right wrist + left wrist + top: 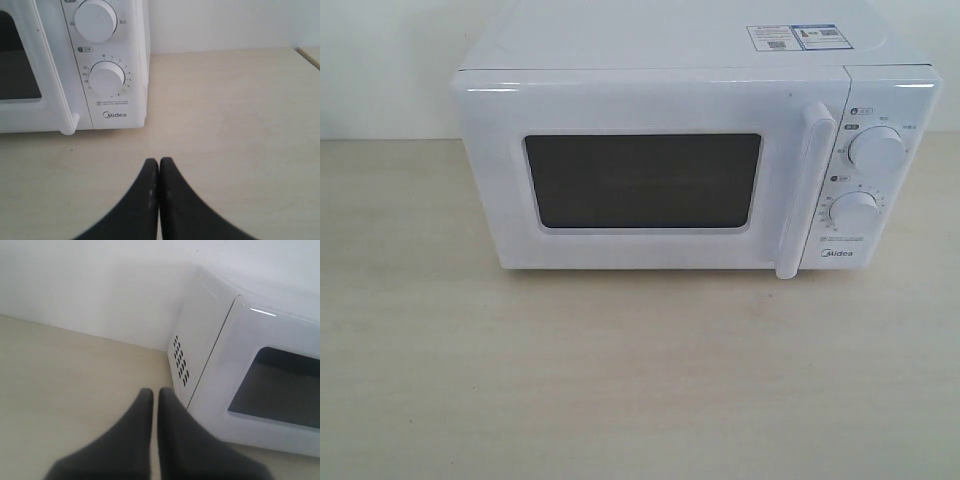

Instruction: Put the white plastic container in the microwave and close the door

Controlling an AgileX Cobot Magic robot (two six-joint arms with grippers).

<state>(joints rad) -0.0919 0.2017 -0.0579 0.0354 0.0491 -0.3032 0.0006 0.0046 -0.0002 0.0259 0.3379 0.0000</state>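
Note:
The white Midea microwave (690, 150) stands at the back of the pale wooden table. Its door (640, 180) lies flush with the front, dark window facing me, the long white handle (800, 190) upright beside the two round dials (875, 150). The white plastic container shows in no view. No arm appears in the exterior view. My left gripper (155, 392) is shut with nothing in it, well above the table near the microwave's (240, 365) vented side. My right gripper (159, 162) is shut and empty too, over bare table in front of the dial panel (107, 80).
A white wall rises behind the table (620, 380). Vent slots (181, 364) mark the microwave's left side. In the right wrist view a table edge (310, 55) shows at the far right.

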